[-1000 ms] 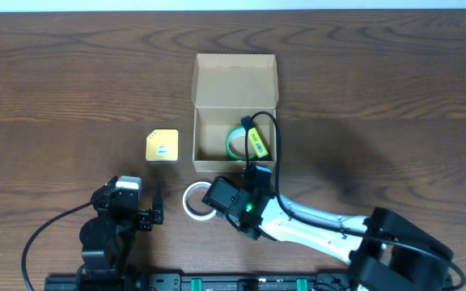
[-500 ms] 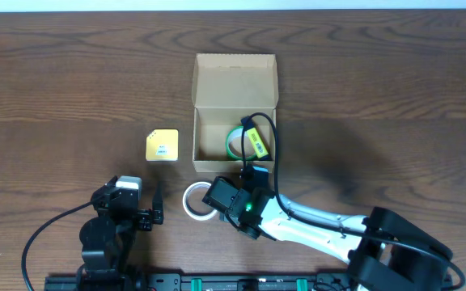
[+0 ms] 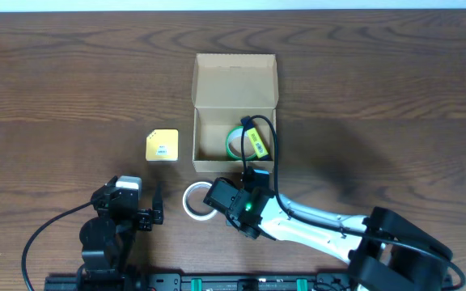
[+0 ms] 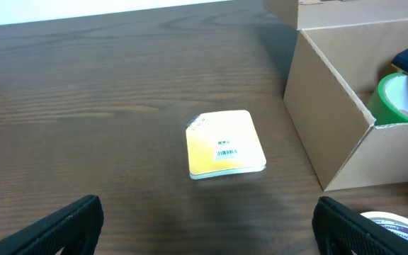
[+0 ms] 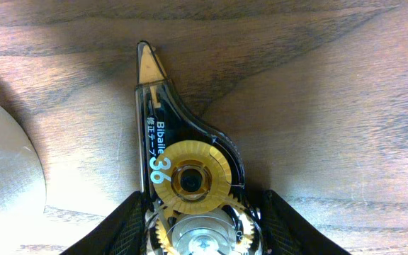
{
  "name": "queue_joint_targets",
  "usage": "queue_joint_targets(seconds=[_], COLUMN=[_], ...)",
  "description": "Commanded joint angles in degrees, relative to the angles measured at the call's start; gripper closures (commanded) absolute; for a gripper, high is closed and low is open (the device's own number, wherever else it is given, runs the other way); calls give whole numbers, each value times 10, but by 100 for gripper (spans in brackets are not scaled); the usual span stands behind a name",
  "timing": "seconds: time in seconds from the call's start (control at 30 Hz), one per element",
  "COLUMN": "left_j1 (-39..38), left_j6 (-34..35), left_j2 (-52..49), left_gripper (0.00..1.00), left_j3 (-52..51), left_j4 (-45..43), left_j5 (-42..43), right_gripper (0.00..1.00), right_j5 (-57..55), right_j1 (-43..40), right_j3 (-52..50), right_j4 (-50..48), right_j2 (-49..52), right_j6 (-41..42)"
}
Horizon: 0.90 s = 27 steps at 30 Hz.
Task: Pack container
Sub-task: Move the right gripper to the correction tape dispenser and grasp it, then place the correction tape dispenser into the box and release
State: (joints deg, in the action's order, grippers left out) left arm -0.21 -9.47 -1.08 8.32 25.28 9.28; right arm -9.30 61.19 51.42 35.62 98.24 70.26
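Here the container [image 3: 235,85] sits at the middle of the table [image 3: 395,97], its lid flap laid open toward the far edge; inside lie a green tape roll [image 3: 232,145] and, beside it, a yellow-and-blue item [image 3: 256,142] too small to identify; a yellow pad [image 3: 162,145] lies just left of the container, apart from it; a white tape roll [image 3: 194,200] rests off the container's near-left corner, toward the table's near edge; the right gripper [image 5: 202,205] stands beside that roll, its fingers [image 5: 129,227] closed against both sides of a correction tape dispenser [image 5: 183,170] lying flat on the wood; the left gripper [image 4: 207,212] hovers by the near edge, fingers spread wide, holding nothing.
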Motion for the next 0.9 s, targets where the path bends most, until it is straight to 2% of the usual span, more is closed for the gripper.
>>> queue_joint_targets(seconds=[0.0,0.13,0.27,0.63,0.87], left_j1=[2,2,2,2,2], left_j6=[-8,-8,-8,-8,-8], left_j2=[1,1,1,1,1], left_gripper=[5,5,5,5,5], left_j3=[-10,-10,-10,-10,-10], left_j4=[2,2,2,2,2], left_j5=[7,7,7,7,7], right_gripper=[72,85,91,96,94], right_j5=[21,27,38,31,-66], right_j1=[-5,-5,-3,36,38], right_j3=[-7,-3,23,134,247], right_j4=[6,6,25,108,136], right_j2=[19,17,13,-27,-46], right_j6=[3,-18,-42,-108,-209])
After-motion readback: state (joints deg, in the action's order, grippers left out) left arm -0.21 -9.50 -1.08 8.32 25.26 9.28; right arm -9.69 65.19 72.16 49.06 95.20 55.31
